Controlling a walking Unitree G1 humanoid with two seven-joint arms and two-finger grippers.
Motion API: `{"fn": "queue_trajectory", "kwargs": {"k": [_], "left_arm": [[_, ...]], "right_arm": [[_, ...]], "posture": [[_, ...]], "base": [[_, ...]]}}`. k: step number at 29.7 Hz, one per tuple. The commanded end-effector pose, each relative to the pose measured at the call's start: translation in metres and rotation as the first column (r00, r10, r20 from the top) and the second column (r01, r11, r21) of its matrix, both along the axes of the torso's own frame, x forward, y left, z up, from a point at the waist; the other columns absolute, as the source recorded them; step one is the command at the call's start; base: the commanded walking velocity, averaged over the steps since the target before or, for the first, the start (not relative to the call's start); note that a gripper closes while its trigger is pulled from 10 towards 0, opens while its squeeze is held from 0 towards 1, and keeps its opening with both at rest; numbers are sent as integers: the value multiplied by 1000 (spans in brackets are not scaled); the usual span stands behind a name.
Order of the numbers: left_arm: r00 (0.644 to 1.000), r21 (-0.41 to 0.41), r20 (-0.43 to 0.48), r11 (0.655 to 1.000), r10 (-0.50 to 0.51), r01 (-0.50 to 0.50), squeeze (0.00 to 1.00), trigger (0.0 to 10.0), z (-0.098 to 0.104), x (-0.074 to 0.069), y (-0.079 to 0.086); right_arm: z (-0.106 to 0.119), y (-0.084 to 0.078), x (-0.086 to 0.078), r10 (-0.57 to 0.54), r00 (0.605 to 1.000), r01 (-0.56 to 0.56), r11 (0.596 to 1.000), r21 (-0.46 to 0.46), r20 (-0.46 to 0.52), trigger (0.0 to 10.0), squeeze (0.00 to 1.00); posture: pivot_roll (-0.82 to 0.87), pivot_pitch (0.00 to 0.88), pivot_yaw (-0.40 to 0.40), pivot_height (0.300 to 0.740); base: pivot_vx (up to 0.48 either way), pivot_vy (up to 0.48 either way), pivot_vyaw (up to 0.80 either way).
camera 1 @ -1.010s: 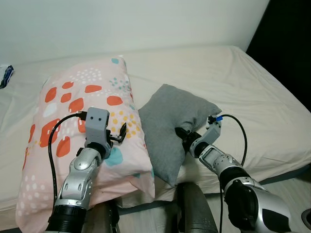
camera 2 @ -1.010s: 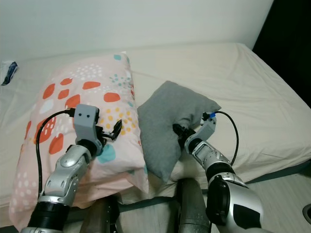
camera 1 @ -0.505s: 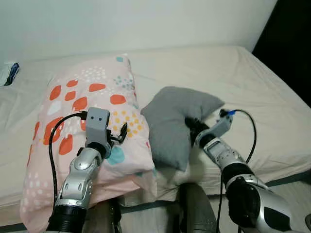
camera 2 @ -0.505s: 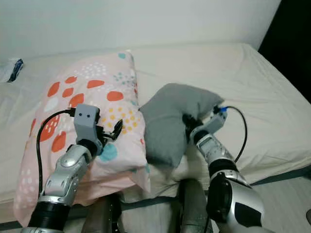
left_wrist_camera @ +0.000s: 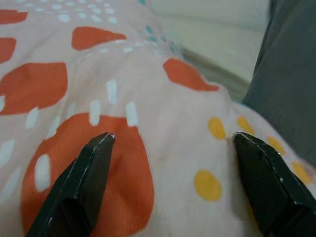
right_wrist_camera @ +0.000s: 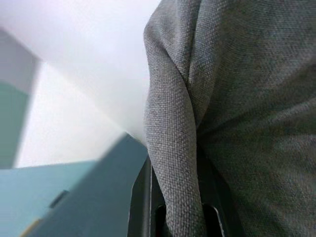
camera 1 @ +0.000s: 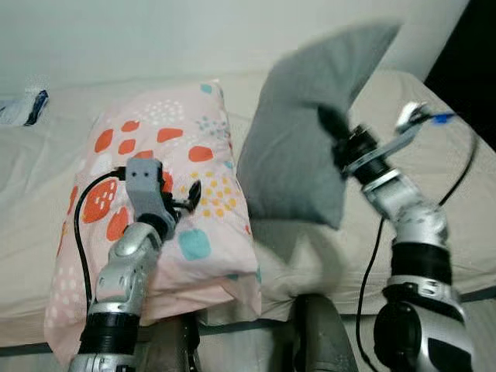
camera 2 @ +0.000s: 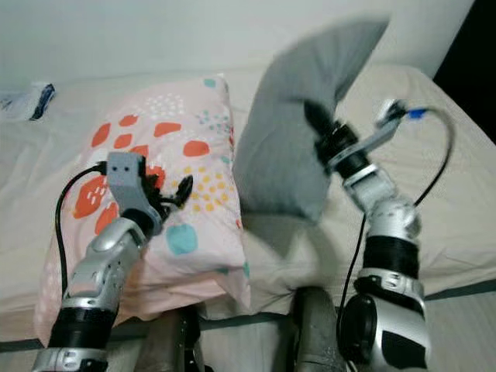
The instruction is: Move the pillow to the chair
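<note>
Grey pillow (camera 1: 298, 147): coarse woven cloth, matt, weave plainly visible in the right wrist view. Patterned pillow (camera 1: 155, 178): smooth pink cloth, matt, printed with orange patches and small dots. Bed (camera 1: 434, 101) sheet: plain cream cloth, matt, lightly creased. Left gripper (left_wrist_camera: 173, 185) fingers (left_wrist_camera: 81, 187): black, smooth, faintly glossy, plastic-looking. Arm casings: silver with satin sheen.
</note>
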State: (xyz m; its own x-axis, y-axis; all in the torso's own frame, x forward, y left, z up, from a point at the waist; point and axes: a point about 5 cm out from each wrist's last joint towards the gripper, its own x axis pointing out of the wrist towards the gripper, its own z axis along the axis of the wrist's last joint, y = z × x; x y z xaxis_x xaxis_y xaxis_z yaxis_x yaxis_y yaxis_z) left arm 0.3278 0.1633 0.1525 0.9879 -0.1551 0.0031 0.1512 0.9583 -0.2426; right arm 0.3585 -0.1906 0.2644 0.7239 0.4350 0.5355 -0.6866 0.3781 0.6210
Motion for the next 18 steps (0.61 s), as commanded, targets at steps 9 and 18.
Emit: {"fn": "queue_trajectory", "kwargs": {"k": [9,18], "left_arm": [[999,-217,-27,976,-35,29,0,10000,8,4,3],[982,-519,34,836,-186,177,0,10000,28,0,-7]], "right_arm": [[81,-8,-25,65,949,-101,989,103,308,0,0],[89,-2,-29,140,898,-238,952,192,418,0,0]], "posture": [[41,121,25,572],[62,111,26,572]], "base": [[0,0,0],[0,0,0]]}}
